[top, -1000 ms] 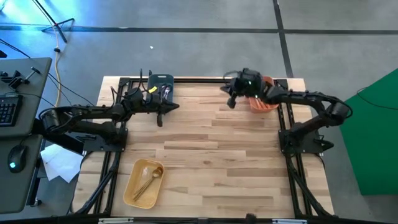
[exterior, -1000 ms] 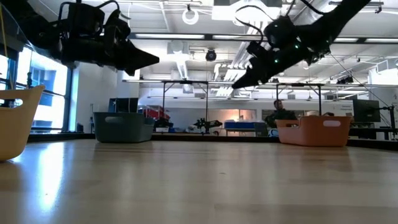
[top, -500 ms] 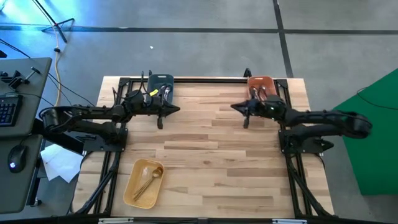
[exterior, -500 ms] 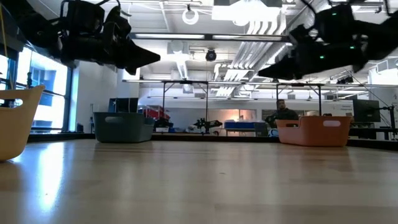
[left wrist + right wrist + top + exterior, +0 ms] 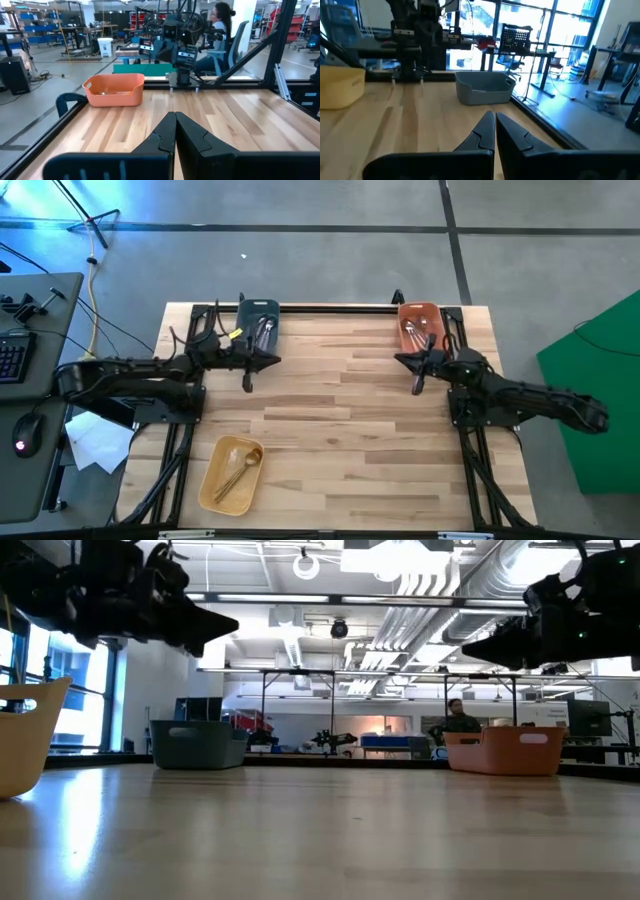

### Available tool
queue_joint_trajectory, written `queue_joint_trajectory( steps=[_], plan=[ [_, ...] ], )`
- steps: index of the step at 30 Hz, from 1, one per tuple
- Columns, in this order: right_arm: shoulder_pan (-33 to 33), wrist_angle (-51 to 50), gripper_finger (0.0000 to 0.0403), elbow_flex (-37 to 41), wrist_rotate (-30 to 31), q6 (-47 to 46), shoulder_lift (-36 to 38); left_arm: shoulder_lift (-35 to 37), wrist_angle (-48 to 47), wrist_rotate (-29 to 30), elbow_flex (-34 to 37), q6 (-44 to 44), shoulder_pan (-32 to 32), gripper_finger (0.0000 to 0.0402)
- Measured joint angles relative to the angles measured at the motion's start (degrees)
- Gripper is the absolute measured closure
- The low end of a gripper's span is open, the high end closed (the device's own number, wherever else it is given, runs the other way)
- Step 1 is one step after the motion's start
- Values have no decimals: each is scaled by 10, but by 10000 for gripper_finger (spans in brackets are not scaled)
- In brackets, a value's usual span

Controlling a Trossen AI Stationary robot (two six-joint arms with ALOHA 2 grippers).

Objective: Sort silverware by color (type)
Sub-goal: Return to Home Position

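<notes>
W/ silverware (image 5: 262, 330) sorted into the grey-blue bin (image 5: 258, 304), orange bin (image 5: 418, 306) & yellow bin (image 5: 213, 492), none left on the desk (image 5: 340, 430), left gripper (image 5: 175, 120) & right gripper (image 5: 494, 120) hover empty over it, fingers (image 5: 162, 140) pressed together, prob. since only parking at home remains.

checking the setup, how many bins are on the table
3: the dark blue bin at the far edge, left; the orange bin at the far edge, right; the yellow bin at the front left. None looks hidden.
</notes>
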State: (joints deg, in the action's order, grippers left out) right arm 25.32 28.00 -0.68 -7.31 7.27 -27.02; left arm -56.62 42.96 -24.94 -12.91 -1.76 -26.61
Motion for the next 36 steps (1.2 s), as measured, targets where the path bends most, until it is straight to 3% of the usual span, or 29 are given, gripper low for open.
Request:
queue_joint_trajectory(
  steps=[4, 10, 16, 22, 29, 33, 36],
  plan=[
    [-9, -72, 403, 1, 7, -23, 55, 45, -1, 16, 34, 0, 0, 401],
    [-77, -114, 403, 1, 96, -8, 118, 127, -53, 56, 69, 8, 1, 401],
    [-181, -114, 403, 1, 203, 17, 126, 207, -142, 97, 77, 16, 20, 401],
    [-256, -102, 403, 1, 275, 43, 126, 269, -202, 194, 77, 15, 84, 401],
    [-272, -120, 403, 1, 270, 16, 129, 304, -222, 278, 122, 30, 165, 401],
    [-258, -128, 403, 2, 206, -9, 149, 340, -251, 283, 122, 24, 181, 401],
    [-246, -153, 403, 2, 194, -23, 176, 381, -274, 282, 123, 10, 185, 401]
  ],
)
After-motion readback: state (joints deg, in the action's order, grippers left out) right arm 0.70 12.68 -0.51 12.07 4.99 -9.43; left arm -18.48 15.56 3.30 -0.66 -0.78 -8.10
